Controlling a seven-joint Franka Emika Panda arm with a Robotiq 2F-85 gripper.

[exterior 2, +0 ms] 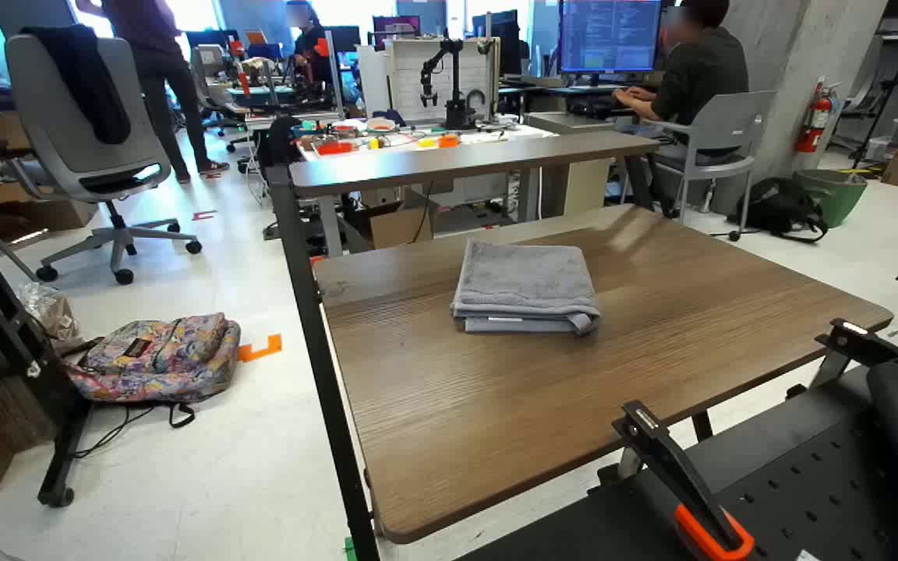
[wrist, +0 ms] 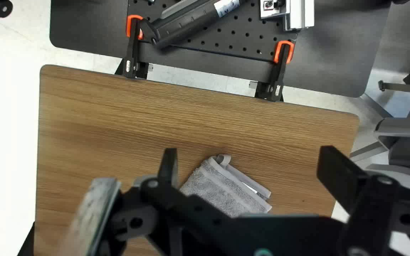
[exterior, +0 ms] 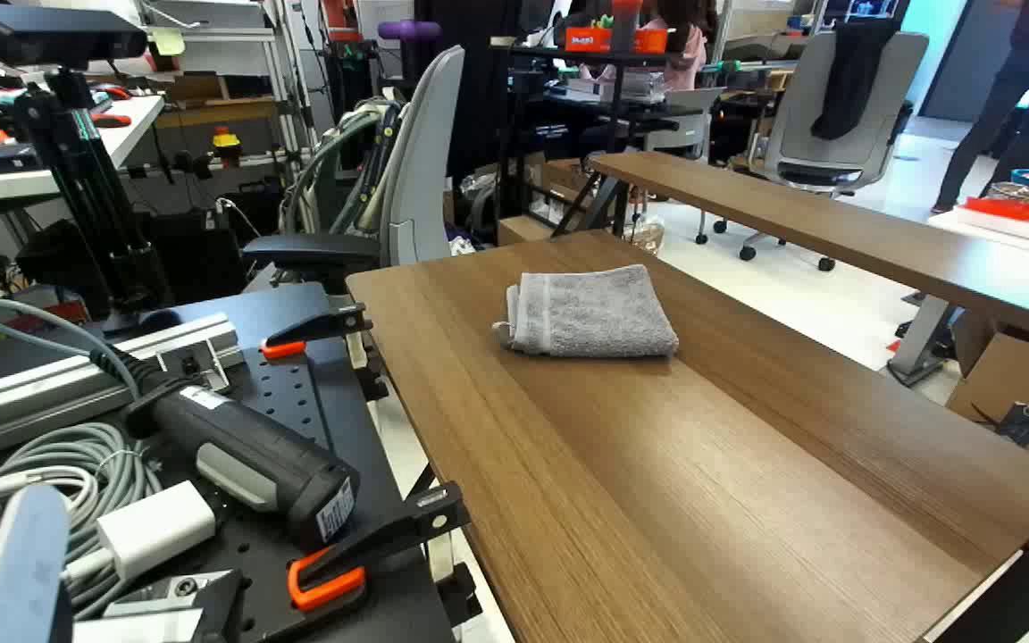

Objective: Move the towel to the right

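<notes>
The towel is a grey, fuzzy, folded cloth lying flat on the brown wooden table. It shows in both exterior views (exterior: 590,313) (exterior 2: 527,280). In the wrist view the towel (wrist: 222,190) lies below the gripper, and the gripper's body hides its lower part. A small loop sticks out at one corner. My gripper (wrist: 248,151) is open and empty, with its two dark fingers wide apart. The towel shows between them, nearer the left finger in that view. The gripper is above the table, apart from the towel, and is not seen in the exterior views.
The wooden table (exterior: 586,500) adjoins a black perforated board (wrist: 222,42). Clamps with orange handles (exterior: 327,580) (exterior 2: 714,538) sit along that edge. A black handheld tool (exterior: 246,451) and coiled cables (exterior: 95,473) lie on the board. A raised wooden shelf (exterior 2: 464,164) runs along the table's far side.
</notes>
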